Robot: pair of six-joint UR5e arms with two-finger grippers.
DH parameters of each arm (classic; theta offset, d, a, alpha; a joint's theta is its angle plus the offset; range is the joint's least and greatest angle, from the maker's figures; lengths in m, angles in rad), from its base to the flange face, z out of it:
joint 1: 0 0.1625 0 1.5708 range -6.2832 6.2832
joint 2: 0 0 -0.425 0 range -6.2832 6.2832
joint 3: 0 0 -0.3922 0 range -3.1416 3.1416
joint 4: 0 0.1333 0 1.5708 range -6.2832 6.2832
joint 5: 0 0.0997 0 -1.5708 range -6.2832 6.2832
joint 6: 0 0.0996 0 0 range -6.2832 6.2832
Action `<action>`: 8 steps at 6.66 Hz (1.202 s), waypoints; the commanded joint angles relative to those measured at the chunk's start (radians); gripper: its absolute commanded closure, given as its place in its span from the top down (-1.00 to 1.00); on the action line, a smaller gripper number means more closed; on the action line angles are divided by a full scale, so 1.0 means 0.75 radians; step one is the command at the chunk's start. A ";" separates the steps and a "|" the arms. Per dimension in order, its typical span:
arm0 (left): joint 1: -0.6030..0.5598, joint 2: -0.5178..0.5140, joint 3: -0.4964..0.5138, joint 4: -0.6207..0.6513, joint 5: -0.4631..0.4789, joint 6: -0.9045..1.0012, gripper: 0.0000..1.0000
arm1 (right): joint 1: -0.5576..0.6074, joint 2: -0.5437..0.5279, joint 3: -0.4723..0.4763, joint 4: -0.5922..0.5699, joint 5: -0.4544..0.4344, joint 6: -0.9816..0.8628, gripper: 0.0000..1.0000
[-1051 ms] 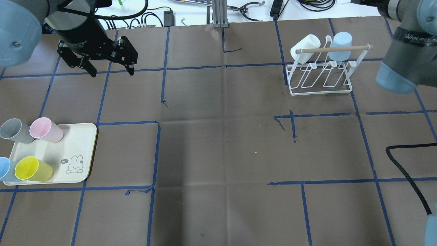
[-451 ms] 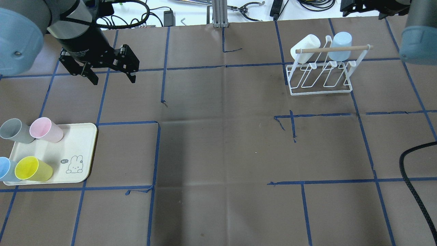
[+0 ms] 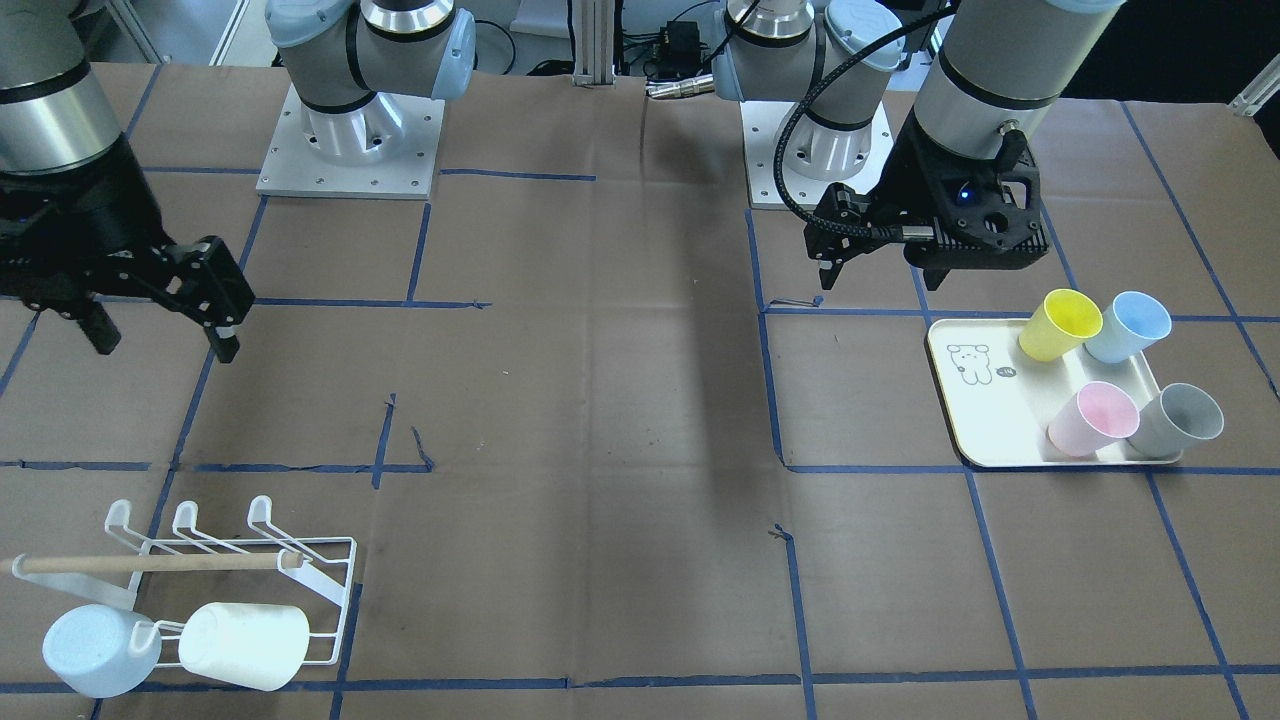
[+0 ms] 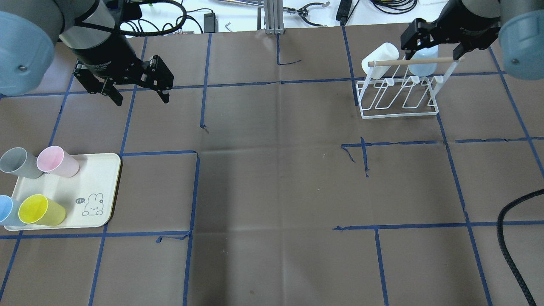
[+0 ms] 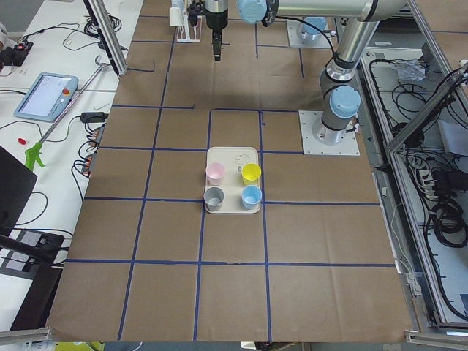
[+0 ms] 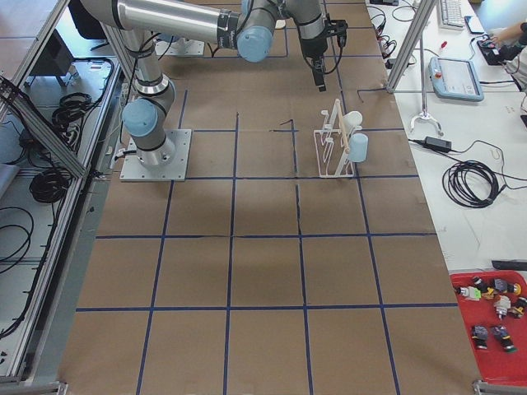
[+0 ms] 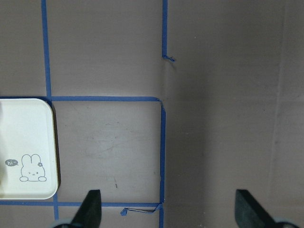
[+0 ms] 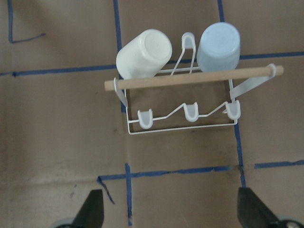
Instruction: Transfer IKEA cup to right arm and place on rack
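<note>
Swung in from the far right edge within the last half second: right gripper (image 4: 433,54), now hanging above the rack (image 4: 399,111); left gripper (image 4: 140,98) barely shifted. Far left, on a cream, round-cornered tray (image 4: 97,178) with a bunny print: four smooth, tapered cups, mouths up, set in a square. Grey cup (image 4: 17,162) and pink cup (image 4: 57,161) at the back, blue cup (image 4: 6,210) and yellow cup (image 4: 40,210) at the front, none held. Beyond the tray, over creased brown paper (image 4: 272,170) lined with blue tape (image 4: 205,85): left gripper, black and angular, fingers spread wide with nothing between. Further right: thin white wire rack with hook-ended prongs and a round pale wooden dowel (image 4: 414,61) across the top. Slung on the far prongs, side by side, flat bottoms outward: matte white cup (image 8: 144,53) and pale-blue cup (image 8: 218,45). Above these, right gripper, black fingers likewise wide apart and empty.
</note>
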 commanded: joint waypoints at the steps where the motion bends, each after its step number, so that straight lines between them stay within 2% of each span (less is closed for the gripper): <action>1: 0.000 -0.004 0.006 0.007 -0.001 0.000 0.99 | 0.083 -0.039 -0.001 0.170 0.003 0.016 1.00; 3: 0.000 -0.004 0.006 0.007 -0.001 0.000 0.99 | 0.157 -0.064 -0.007 0.205 -0.009 0.018 1.00; 5: 0.000 -0.004 0.006 0.007 -0.001 0.000 0.99 | 0.161 -0.119 -0.031 0.314 -0.005 0.016 1.00; 8: 0.000 -0.004 0.006 0.007 -0.001 0.000 0.99 | 0.166 -0.113 -0.025 0.318 -0.005 0.016 1.00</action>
